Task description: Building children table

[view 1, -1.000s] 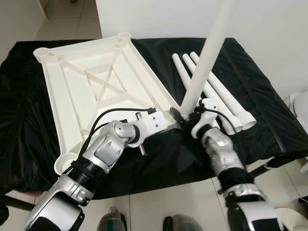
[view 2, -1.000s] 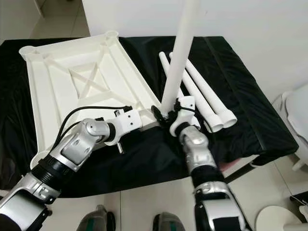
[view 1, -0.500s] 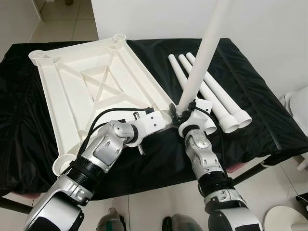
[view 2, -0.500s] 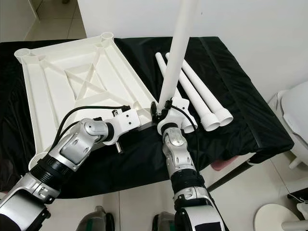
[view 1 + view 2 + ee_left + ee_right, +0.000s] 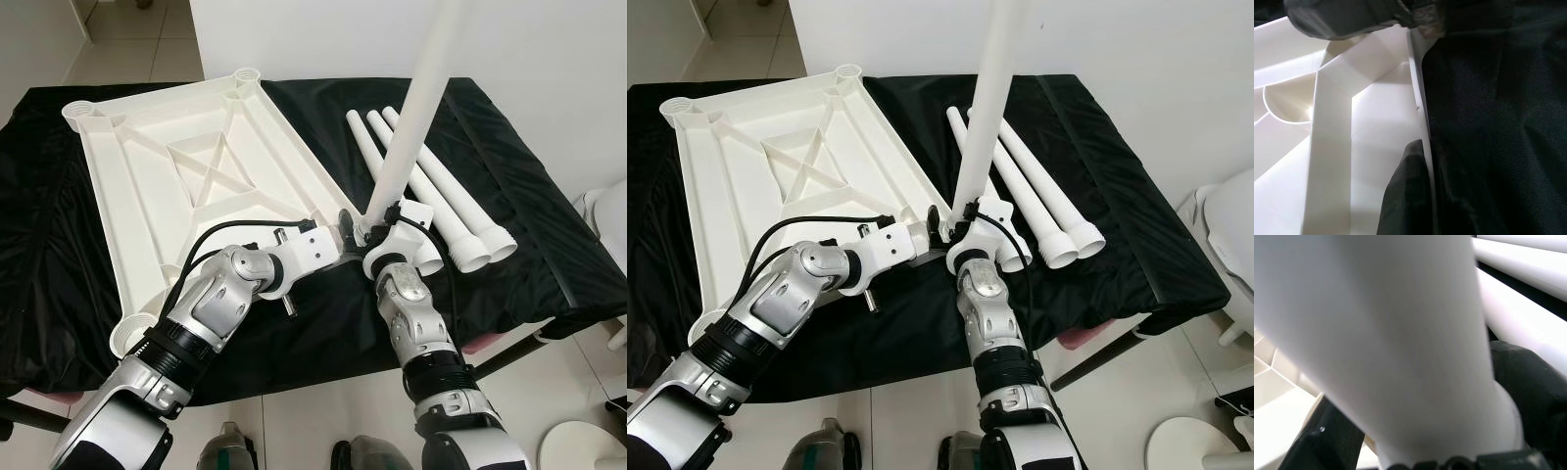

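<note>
On black cloth [image 5: 509, 176], one tabletop [image 5: 196, 186], three loose legs [image 5: 441, 201], right tool [image 5: 370, 233] open around a fourth [image 5: 416, 108]

Both arms are rounded silver metal segments joined by ribbed black rings, turning white and black near the shoulders. A white block at each wrist carries the left tool [image 5: 345, 221] and right tool [image 5: 372, 232], each with black fingers. Thin black cables loop over both wrists.
</note>
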Robot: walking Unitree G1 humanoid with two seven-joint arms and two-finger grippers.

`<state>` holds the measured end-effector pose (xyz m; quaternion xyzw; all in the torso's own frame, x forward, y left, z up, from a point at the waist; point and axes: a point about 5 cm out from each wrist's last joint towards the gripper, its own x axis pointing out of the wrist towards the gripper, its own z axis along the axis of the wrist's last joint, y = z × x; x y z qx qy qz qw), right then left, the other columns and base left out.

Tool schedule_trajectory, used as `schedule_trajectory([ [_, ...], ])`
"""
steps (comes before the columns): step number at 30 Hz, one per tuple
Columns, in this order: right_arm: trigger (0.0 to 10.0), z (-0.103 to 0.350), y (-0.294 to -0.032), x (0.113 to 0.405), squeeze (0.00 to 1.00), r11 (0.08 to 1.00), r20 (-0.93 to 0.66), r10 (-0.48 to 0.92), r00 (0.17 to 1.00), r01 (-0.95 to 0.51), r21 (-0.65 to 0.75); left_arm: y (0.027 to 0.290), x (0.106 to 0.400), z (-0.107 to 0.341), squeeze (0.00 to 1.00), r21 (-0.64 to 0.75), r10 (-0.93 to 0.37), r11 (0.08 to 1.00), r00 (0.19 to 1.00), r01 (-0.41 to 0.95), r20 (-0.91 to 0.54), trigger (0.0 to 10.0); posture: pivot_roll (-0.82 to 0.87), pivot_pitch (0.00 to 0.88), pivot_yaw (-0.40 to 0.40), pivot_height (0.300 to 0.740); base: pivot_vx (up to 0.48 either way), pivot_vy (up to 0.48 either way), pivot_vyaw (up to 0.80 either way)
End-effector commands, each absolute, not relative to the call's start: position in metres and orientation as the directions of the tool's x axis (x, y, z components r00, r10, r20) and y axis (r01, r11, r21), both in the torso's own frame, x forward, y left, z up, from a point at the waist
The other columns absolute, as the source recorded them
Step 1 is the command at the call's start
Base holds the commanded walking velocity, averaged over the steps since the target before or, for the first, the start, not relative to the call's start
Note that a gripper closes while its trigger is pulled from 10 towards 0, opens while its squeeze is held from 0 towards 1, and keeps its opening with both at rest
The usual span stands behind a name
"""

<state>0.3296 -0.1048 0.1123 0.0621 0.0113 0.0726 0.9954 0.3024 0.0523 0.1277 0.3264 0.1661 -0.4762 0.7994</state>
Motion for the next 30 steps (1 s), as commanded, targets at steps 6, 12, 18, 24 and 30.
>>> schedule_trajectory([
  [6, 10.0, 0.116, -0.122, 0.333, 0.00, 0.915, -0.022, 0.404, 0.914, -0.404, 0.015, 0.046, 0.299, 0.123, 0.00, 0.395, -0.655, 0.298, 0.487, 0.869, -0.577, 10.0, -0.07, 0.000, -0.008, 0.740, 0.000, 0.000, 0.00],
  [12, 10.0, 0.125, -0.125, 0.334, 0.00, 0.866, -0.004, 0.499, 0.867, -0.498, -0.045, 0.045, 0.299, 0.124, 0.00, 0.397, -0.657, 0.294, 0.486, 0.869, -0.577, 10.0, -0.07, 0.000, -0.008, 0.740, 0.000, 0.000, 0.00],
  [18, 10.0, 0.133, -0.133, 0.342, 0.00, 0.825, -0.010, 0.555, 0.832, -0.552, -0.120, 0.044, 0.300, 0.125, 0.00, 0.400, -0.662, 0.300, 0.491, 0.866, -0.567, 10.0, -0.06, 0.000, -0.013, 0.740, 0.000, 0.000, 0.00],
  [24, 10.0, 0.134, -0.135, 0.344, 0.00, 0.805, -0.018, 0.582, 0.813, -0.579, -0.128, 0.042, 0.300, 0.128, 1.00, 0.378, -0.678, 0.315, 0.485, 0.871, -0.552, 10.0, -0.06, 0.000, -0.012, 0.740, 0.000, 0.000, 0.00],
  [30, 10.0, 0.135, -0.136, 0.347, 0.00, 0.790, -0.014, 0.601, 0.799, -0.597, -0.136, 0.043, 0.301, 0.130, 1.00, 0.403, -0.672, 0.304, 0.494, 0.863, -0.551, 10.0, -0.06, 0.000, -0.009, 0.740, 0.000, 0.000, 0.00],
])
